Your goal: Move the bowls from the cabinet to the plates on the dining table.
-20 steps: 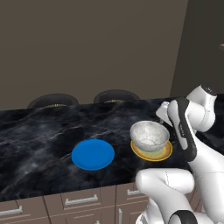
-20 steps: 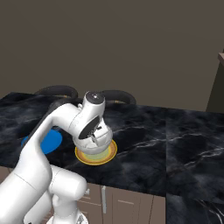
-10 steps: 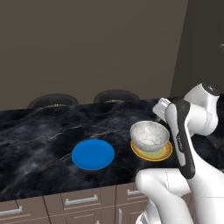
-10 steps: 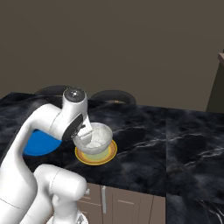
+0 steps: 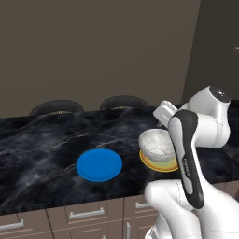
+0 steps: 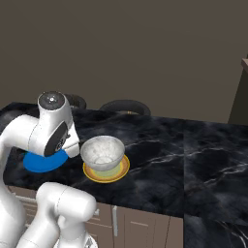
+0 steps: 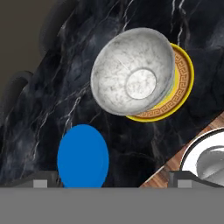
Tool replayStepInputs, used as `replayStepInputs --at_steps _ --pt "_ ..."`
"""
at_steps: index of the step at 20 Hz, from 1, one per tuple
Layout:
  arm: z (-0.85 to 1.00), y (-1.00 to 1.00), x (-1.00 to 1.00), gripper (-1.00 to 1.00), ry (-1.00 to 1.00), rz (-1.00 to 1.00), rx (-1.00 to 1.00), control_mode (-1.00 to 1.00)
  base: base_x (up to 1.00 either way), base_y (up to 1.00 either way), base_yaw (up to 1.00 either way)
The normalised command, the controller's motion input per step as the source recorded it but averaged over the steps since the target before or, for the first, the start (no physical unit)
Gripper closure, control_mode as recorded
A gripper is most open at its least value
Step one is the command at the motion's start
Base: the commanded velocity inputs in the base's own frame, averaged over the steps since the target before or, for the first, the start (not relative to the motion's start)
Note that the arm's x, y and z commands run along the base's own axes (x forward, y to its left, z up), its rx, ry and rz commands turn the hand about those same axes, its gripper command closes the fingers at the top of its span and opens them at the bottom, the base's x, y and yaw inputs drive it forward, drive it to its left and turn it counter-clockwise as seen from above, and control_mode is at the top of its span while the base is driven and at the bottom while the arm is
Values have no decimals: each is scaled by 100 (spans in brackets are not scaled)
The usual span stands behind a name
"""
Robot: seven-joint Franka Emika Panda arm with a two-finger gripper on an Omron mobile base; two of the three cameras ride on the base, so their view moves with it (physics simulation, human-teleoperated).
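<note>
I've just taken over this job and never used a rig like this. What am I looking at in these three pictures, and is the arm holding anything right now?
The machine is a white robot arm on a drivable base. Two pictures come from cameras riding on the base, behind the arm to its left and right; the third looks along the gripper from a camera on the hand, so it is tilted.

In front is the dining table, a black white-veined marble island. On it lie a plain blue plate with nothing on it, and a yellow-orange plate. The grey-white marbled bowl sits on the yellow-orange plate.

The gripper is open and holds nothing; the hand view looks at the bowl from a distance, with the finger tips clear of it. One bowl is placed; the blue plate has none.
</note>
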Motion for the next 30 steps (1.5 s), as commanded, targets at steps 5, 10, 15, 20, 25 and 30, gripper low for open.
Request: replayStepInputs --at_steps 5,10,15,20,25,30 --pt "35 37 -35 -100 -5 -2 3 -100 0 0 0" --pt "44 -4 -37 -100 -5 -3 8 -100 0 0 0" --pt "36 -7 -36 -100 -10 -1 9 -100 0 0 0" --pt "34 1 -32 -100 -8 -2 7 -100 0 0 0" --pt "34 7 -29 -100 -5 -5 5 -100 0 0 0" --pt "29 -13 -13 -100 3 -3 6 -100 0 0 0"
